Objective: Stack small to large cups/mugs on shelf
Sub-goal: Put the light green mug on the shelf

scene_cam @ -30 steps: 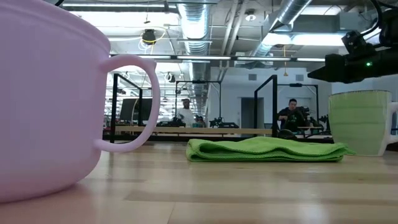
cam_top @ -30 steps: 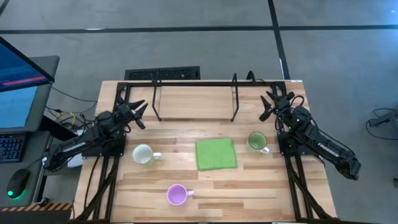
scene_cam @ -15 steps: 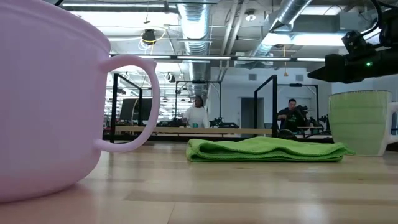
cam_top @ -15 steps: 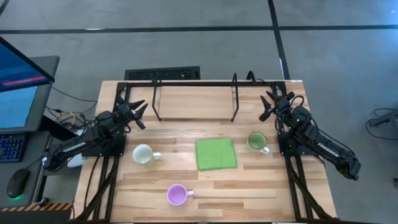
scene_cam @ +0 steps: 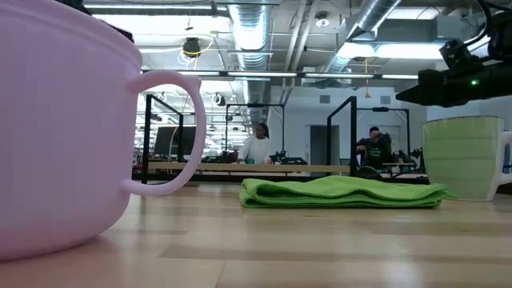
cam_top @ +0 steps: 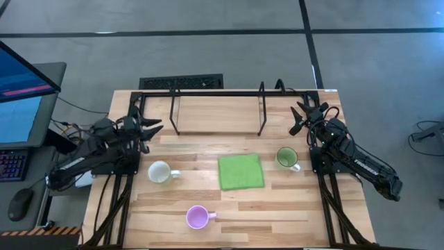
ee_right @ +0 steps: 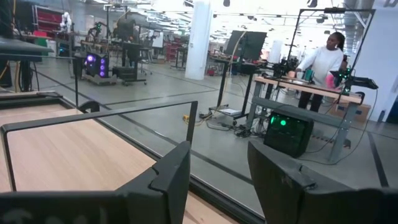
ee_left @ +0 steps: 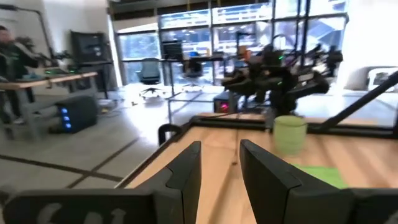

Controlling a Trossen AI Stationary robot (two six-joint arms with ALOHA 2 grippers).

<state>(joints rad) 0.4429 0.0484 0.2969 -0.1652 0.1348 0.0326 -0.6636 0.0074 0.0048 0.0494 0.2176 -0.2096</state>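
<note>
light-wood slats are making up the tabletop (cam_top: 277, 208), which is carrying everything else. at its far edge the shelf (cam_top: 215, 114) is standing, a pale board framed by thin black wire uprights and rails, and nothing is sitting on it.

the left arm is lying along the table's left side, its left gripper (cam_top: 150, 127) hanging just off the shelf's left end, above the wood. its fingers (ee_left: 186, 171) are standing spread with a clear gap between them, and nothing is being held. the right arm is lying along the right side, its right gripper (cam_top: 300, 118) hanging just off the shelf's right end. its fingers (ee_right: 171, 171) are likewise standing apart around open air.

a flat green cloth (cam_top: 241, 171) is lying folded near the middle of the table, in front of the shelf.

the three mugs are all sitting upright on the tabletop, well apart from one another. the white mug (cam_top: 159, 171) is resting left of the cloth, near the left arm, handle pointing toward the cloth. the green mug (cam_top: 286, 157) is resting right of the cloth, close beside the right arm. the pink mug (cam_top: 197, 217) is sitting nearest the front edge, handle pointing right.

in the room beyond, two people are showing at distant benches in the low view.
</note>
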